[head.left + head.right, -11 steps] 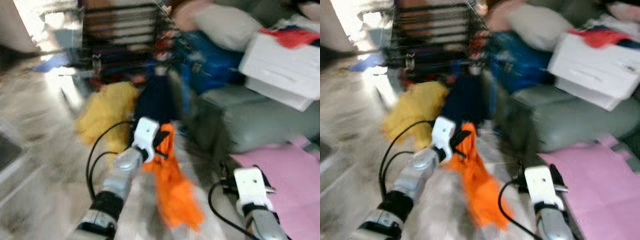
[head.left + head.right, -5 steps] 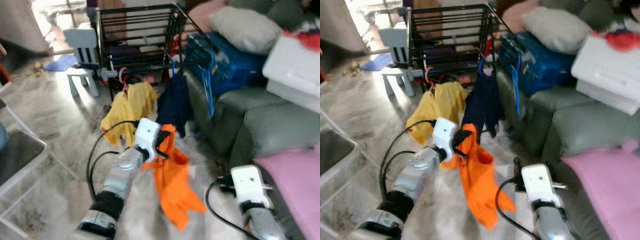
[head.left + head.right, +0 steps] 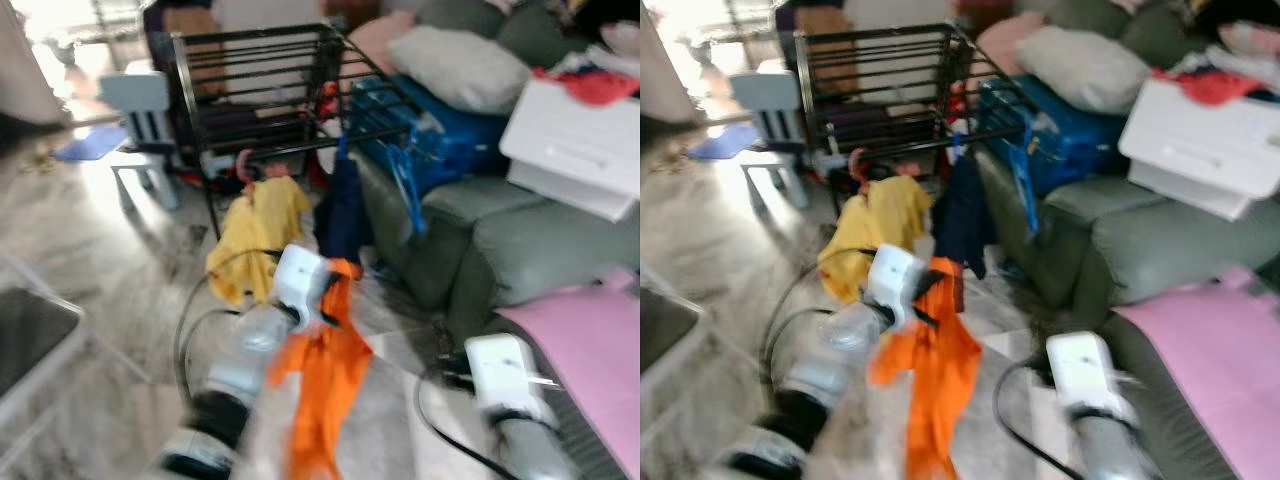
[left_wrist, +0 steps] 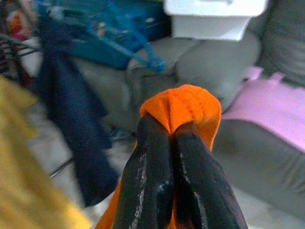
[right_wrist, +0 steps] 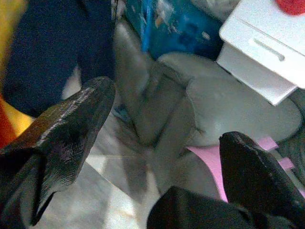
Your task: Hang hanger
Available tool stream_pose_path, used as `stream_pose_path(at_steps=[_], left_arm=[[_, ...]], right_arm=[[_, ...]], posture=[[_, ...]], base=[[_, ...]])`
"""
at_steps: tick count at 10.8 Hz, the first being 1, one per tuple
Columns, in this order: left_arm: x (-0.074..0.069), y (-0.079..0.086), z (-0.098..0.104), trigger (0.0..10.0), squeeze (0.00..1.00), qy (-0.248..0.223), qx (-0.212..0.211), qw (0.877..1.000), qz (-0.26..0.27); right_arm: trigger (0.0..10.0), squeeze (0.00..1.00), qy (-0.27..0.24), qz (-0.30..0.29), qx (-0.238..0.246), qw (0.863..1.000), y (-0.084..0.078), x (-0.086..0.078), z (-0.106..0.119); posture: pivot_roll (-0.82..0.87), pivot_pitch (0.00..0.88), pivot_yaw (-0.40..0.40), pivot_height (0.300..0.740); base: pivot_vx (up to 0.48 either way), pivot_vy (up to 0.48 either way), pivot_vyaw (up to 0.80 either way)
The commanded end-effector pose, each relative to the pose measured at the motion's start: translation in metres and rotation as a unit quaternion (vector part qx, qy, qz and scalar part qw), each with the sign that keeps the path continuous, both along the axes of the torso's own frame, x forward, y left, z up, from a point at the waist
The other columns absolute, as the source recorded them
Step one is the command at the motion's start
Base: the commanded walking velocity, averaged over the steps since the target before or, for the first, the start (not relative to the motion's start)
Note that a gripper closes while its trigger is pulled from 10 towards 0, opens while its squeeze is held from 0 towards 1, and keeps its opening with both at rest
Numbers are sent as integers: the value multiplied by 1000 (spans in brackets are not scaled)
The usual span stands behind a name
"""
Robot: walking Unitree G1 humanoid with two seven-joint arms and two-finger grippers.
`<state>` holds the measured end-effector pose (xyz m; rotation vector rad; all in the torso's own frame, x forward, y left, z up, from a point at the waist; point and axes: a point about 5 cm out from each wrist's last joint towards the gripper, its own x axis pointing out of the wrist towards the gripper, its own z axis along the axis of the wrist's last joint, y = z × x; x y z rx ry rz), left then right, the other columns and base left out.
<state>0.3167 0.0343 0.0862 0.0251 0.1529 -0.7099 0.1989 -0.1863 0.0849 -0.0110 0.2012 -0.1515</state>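
Observation:
My left gripper [image 3: 334,287] is raised in front of me, shut on the top of an orange garment [image 3: 322,385] that hangs down from it. In the left wrist view the two black fingers [image 4: 147,162] pinch the orange cloth [image 4: 186,106]; I cannot make out a hanger in it. Behind stands a black wire drying rack [image 3: 262,72] with a yellow garment [image 3: 256,235] and a navy garment [image 3: 346,208] hanging from its near rail. A blue hanger [image 3: 406,186] dangles at its right corner. My right gripper [image 5: 169,114] is low at the right, open and holding nothing.
A grey-green sofa [image 3: 525,240] runs along the right, carrying a blue bag [image 3: 445,130], a pillow [image 3: 462,64] and a white box [image 3: 572,150]. A pink mat [image 3: 592,340] lies near my right arm. A small pale chair [image 3: 140,120] stands left of the rack.
The camera has shifted and my left arm is blurred. The orange garment has swung lower and more to the left, still held by the left gripper. The right gripper stays open.

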Motion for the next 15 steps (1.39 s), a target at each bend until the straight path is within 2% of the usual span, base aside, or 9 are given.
stream_pose_path(at_steps=[1,7,12,15], left_arm=[[8,11,10,10000,0,-22,10,1000,13],[7,10,10,10000,0,-17,7,1000,13],[6,9,10,10000,0,-15,7,1000,16],[4,9,8,10000,0,-11,9,1000,19]], right_arm=[[10000,0,-17,8,10,1000,8,5,6],[10000,0,-18,22,7,1000,13,6,7],[10000,0,-9,10,-2,1000,6,6,5],[10000,0,-3,9,-6,1000,3,6,4]], posture=[[-98,0,17,740],[-96,0,14,740],[-99,0,11,740],[-99,0,11,740]], base=[[480,0,0],[479,0,0],[480,0,0],[0,0,0]])
